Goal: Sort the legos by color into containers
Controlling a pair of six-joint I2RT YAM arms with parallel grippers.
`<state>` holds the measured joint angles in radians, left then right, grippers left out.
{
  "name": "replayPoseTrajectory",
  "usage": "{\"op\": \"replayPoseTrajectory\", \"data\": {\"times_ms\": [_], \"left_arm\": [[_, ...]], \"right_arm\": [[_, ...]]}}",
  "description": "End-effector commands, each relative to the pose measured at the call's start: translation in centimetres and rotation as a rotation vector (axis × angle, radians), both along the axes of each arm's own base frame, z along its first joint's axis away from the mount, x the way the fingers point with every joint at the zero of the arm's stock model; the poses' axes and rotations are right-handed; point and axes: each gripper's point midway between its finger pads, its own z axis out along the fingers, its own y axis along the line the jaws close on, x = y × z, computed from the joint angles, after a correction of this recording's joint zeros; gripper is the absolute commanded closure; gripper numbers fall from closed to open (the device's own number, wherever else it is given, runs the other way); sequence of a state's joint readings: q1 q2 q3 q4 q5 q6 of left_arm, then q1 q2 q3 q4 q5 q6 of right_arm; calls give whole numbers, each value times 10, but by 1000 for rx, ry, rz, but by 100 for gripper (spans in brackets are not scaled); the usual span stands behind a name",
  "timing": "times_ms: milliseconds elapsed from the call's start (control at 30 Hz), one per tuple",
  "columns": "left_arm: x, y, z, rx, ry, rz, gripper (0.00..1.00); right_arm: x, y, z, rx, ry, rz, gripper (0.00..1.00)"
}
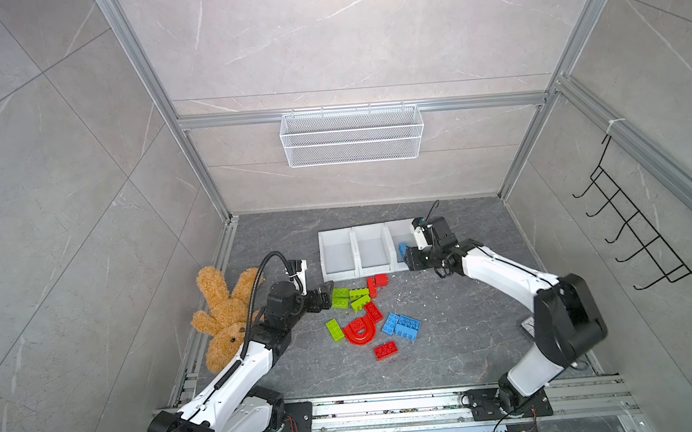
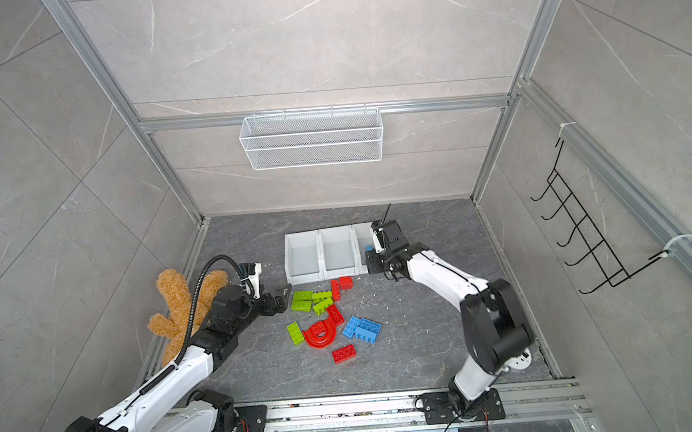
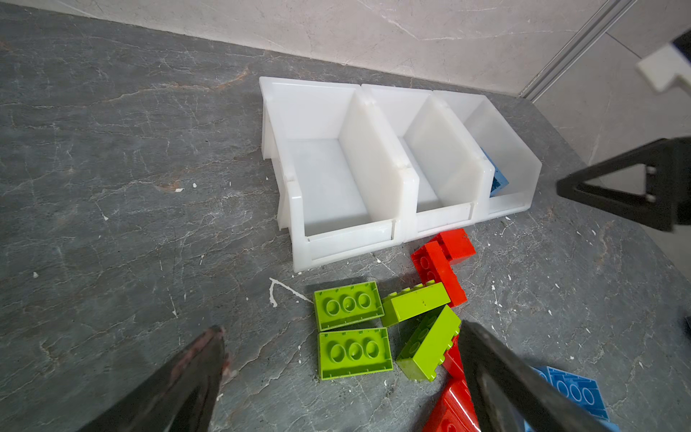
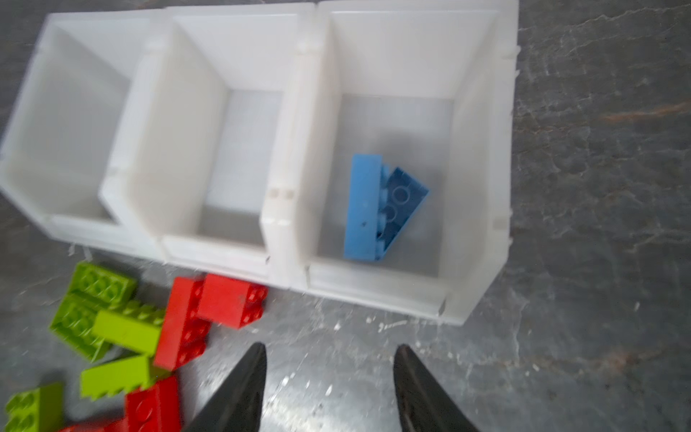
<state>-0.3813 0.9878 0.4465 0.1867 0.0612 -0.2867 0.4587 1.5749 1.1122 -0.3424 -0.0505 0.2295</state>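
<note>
Spread, empty jaws are seen on right gripper and left gripper; smooth, blocky blue legos are tilted in the three-o'clock white container.

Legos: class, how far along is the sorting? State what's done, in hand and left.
Done: two blue legos lie in the end bin. In hand: nothing; the right gripper is open before that bin, the left gripper open by the green legos. Left: green, red legos and more blue legos on the table; the other bins are empty.
</note>
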Motion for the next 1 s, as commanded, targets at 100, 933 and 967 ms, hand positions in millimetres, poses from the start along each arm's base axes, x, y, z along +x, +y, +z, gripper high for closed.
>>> {"op": "replayPoseTrajectory", "data": {"times_ms": [100,933,967], "left_arm": [[3,-2,11,-6,-40,-15,0],[2,-3,13,-15,-45,-19,0],[2,-3,13,-14,-45,-18,0]], "right_arm": [[-112,33,-44,-45,216,144,45],[-161,46,-94,-338,316,312,47],[-162,49,-95,-331,324,323,48]]}}
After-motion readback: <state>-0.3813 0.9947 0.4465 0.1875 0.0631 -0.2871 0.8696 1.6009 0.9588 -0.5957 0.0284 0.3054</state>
